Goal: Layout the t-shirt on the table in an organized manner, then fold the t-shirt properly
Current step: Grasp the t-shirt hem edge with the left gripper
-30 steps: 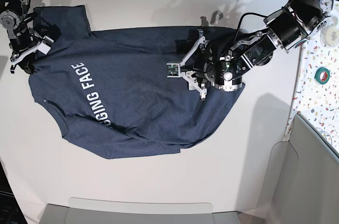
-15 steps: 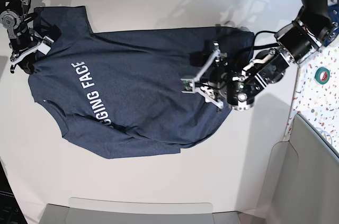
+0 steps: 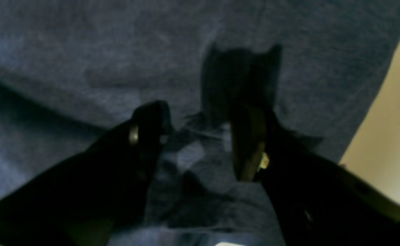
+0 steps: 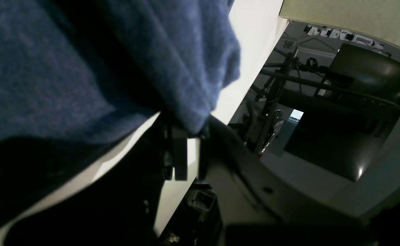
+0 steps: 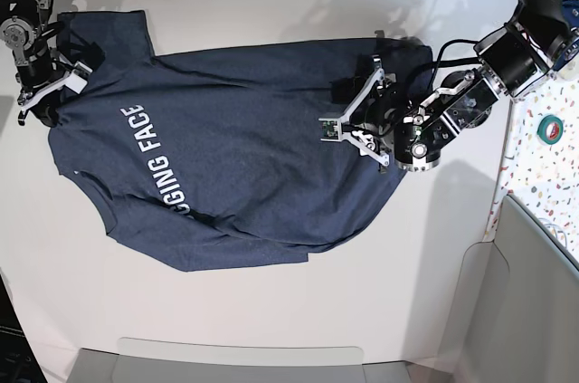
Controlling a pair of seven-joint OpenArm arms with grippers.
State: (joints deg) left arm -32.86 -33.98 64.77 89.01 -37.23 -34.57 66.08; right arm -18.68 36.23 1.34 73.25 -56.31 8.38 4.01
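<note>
Right hand (image 5: 56,86): clenched on the t-shirt (image 5: 235,148) sleeve at the desk (image 5: 271,311) corner.
Left hand (image 3: 200,136): fingers spread over hem, released.

White table (image 5: 271,311): navy t-shirt (image 5: 244,166) spread flat.

The only readable writing is white block lettering on the dark heathered navy-blue short-sleeved cloth t-shirt (image 5: 226,161). It runs sideways in the base view, near the shirt's left part, and shows "GGING FACE"; its lower start is cut off by a fold in the fabric. Both wrist views show plain blue cloth with no legible marks.
</note>
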